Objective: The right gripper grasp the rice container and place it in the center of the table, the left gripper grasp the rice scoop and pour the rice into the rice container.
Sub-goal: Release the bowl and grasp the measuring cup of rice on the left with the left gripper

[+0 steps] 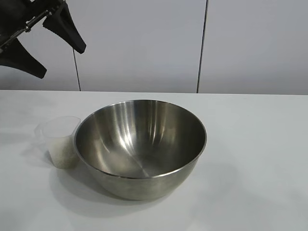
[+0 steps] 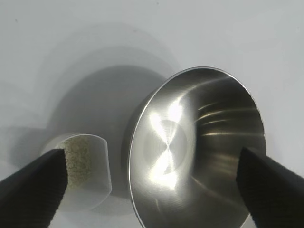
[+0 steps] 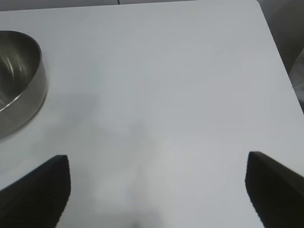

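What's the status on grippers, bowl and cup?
Left gripper open, raised behind cup. Right gripper open over bare table. Bowl empty; rice in cup. Nothing blocking.

Left gripper (image 2: pixel 152 190) spread wide above rice scoop (image 2: pixel 88 173) holding rice (image 2: pixel 80 159); rice container (image 2: pixel 197 147) just beside it

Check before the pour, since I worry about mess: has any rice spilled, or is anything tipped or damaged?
Nothing stands out. The rice scoop stands upright beside the rice container, its rice inside. The container looks empty and undented, and no grains show on the table.
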Robot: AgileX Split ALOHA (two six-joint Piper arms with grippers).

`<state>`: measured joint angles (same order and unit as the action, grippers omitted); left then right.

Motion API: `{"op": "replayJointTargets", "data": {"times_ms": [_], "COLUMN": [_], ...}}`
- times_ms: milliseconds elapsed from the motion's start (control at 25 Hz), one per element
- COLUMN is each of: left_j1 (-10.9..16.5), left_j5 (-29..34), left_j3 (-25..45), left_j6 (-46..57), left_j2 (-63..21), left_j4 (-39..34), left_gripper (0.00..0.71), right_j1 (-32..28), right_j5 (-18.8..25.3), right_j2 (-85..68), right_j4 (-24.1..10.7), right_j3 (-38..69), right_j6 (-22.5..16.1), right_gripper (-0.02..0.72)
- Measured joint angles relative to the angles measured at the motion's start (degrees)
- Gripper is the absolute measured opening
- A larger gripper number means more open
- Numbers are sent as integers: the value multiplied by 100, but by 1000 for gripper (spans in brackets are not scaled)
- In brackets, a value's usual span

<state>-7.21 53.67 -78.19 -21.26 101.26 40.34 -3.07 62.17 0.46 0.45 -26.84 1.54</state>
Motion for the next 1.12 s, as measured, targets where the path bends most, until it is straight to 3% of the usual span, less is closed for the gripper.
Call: {"op": "replayJointTargets", "data": {"times_ms": [320,480,560,680,880,1000,1120], "left_j1": [19,21,-52,-428,-1452,-1767,-1809], "left_j5": [-357,-1084,-1892,-3688,-6815,-7898,-8841], "left_j3": [-44,174,691,1910,4202,5009,5453], "left_j6": [-39,-531,-980,-1903,-2748,-2470,-2177], "left_j2": [0,-415,-941,-1885,-2527,-2406,-2196], "left_j4": [205,100,88,249,538,466,392], "left_gripper": [689,666,664,662,661,659,659], "right_j1": [0,0,0,0,0,0,0], "right_j5": [-5,-5,-5,-5,-10,-10,-10], "right_j2": [0,0,0,0,0,0,0], "right_j4": [0,0,0,0,0,0,0], "right_j3": [0,0,0,0,0,0,0], "right_j6": [0,0,0,0,0,0,0], "right_gripper": [694,694,694,694,694,694,694]}}
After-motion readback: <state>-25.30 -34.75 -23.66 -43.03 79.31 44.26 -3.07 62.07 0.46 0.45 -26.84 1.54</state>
